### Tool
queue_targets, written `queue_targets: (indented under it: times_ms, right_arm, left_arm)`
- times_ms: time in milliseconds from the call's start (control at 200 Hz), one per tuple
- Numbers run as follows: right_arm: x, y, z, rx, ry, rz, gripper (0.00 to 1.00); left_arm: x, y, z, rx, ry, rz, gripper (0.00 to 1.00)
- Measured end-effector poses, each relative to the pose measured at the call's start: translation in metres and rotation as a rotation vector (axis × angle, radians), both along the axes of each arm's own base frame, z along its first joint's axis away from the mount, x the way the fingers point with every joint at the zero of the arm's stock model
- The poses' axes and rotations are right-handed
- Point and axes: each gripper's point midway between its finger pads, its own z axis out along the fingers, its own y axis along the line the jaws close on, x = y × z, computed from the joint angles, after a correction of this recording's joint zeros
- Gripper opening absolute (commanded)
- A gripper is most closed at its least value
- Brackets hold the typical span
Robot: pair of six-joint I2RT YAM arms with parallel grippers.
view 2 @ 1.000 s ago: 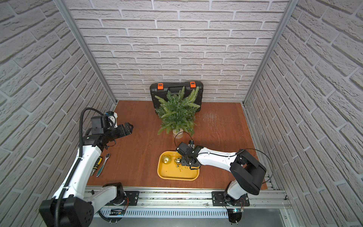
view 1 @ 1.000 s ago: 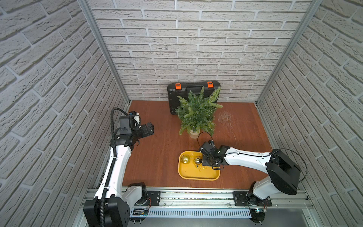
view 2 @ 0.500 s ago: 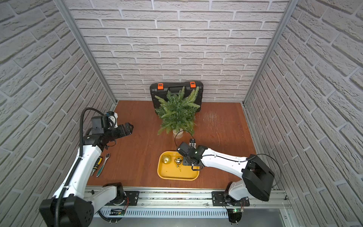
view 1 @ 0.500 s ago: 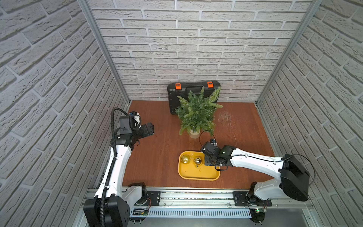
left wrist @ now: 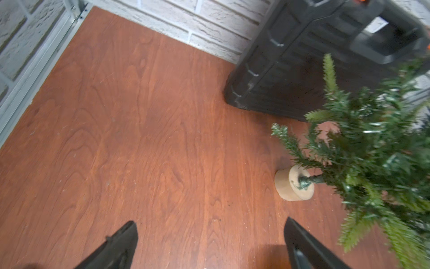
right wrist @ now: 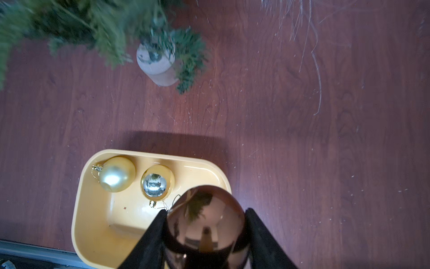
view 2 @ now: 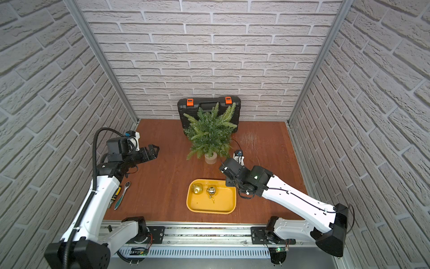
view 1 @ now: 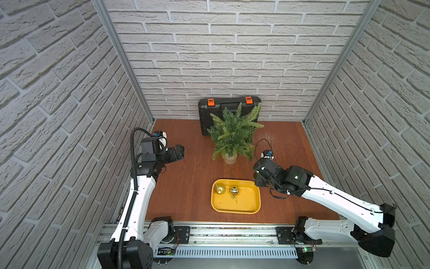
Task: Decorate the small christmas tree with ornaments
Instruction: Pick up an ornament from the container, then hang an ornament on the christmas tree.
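The right fingers point(right wrist: 153, 237) pinch a shiny copper-bronze bauble point(right wrist: 206, 223) between them, one finger on each side of the ball. The bauble is in the air, above the right side of the yellow rounded-rectangle plastic tray point(right wrist: 79, 209). Whether its cap and loop face up cannot be told.

In the tray lie two more ornaments, just beside each other: a matte gold bauble point(right wrist: 116, 174) and a mirror-like pale gold bauble point(right wrist: 157, 184) with its thin loop trailing on the tray floor.

Beyond the tray stands the small artificial green christmas tree point(view 1: 233, 132), upright on its short pale beige cylindrical base point(left wrist: 293, 184), in front of a black plastic case with orange latches point(view 1: 223, 107). All rest on a reddish-brown wooden surface point(view 1: 186, 186).

The left fingers point(left wrist: 121, 244) are spread wide and empty, hovering over bare wood well to the side of the tree.

No bauble shows on any branch, so the decorating looks barely begun: the first ornament is picked up but not hung, and two wait in the tray.

Compared with a second ago, the right fingers have risen from low inside the tray and drawn back towards its right edge, and the right arm point(view 1: 337, 200) has stretched lower and farther out. The left arm point(view 1: 142, 186), tree and tray baubles have not moved.
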Motion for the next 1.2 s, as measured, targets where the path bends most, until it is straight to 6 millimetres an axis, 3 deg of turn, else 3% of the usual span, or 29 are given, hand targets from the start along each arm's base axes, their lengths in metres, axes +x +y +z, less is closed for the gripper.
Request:
queue_targets:
  times_ms: [220, 430, 835, 1200]
  right_arm:
    - [0.018, -0.03, 0.05, 0.024, -0.105, -0.031, 0.5]
    - [0.038, -0.044, 0.094, 0.06, -0.178, -0.017, 0.49]
    - [0.084, -0.007, 0.173, 0.118, -0.312, 0.149, 0.5]
    - [0.113, 0.002, 0.209, 0.143, -0.381, 0.189, 0.5]
  left_arm:
    - [-0.002, -0.026, 0.005, 0.012, -0.022, -0.092, 0.98]
    - [-0.001, -0.028, 0.015, 0.027, -0.05, -0.109, 0.98]
    - [0.001, -0.032, 0.034, 0.037, -0.16, -0.149, 0.98]
    - [-0.009, -0.026, 0.032, 0.054, -0.18, -0.127, 0.98]
